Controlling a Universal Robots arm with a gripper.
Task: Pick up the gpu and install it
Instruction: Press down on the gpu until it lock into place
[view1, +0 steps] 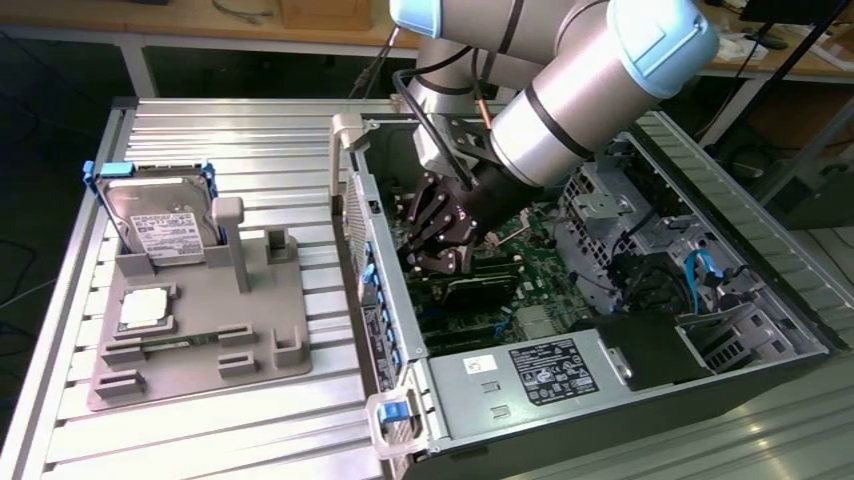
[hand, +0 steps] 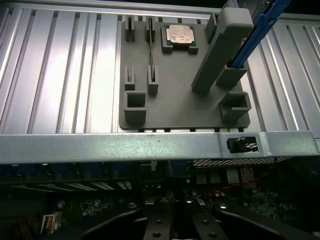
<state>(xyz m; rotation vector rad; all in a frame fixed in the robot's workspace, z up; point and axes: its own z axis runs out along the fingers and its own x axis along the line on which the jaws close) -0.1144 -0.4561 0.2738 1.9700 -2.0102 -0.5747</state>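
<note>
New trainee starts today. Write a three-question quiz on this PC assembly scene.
1. True or false: the gripper is inside the computer case.
2. Which part stands upright in the grey holder: A) hard drive B) fan C) power supply?
3. What small square part lies flat on the holder?

Key: 1 true. 2 A, the hard drive. 3 the CPU chip.
</note>
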